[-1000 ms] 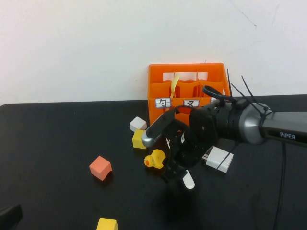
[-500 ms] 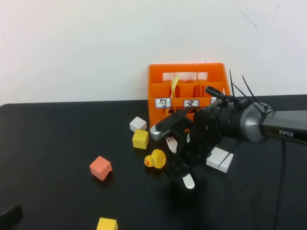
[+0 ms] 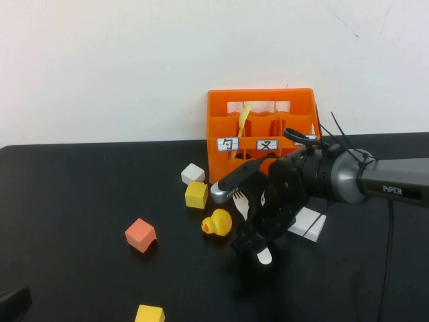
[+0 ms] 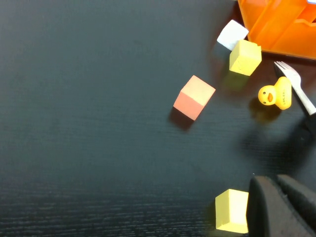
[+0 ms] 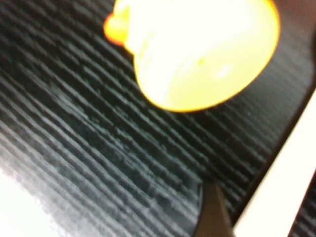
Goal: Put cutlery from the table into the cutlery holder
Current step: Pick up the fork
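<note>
Right gripper (image 3: 253,228) open beside white fork (image 3: 239,198) mid-table, tines aimed at far edge toward orange cutlery holder (image 3: 262,131) just beyond, yellow spoon (image 3: 244,118) already inside; left gripper (image 4: 281,210) parked at near-left corner, far off, closed and empty.

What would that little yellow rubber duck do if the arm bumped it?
The yellow rubber duck looks small and rounded, so it would probably slide or topple easily on the smooth black table. The right gripper, open by the white plastic fork, works right beside it; the left gripper stays away.
</note>
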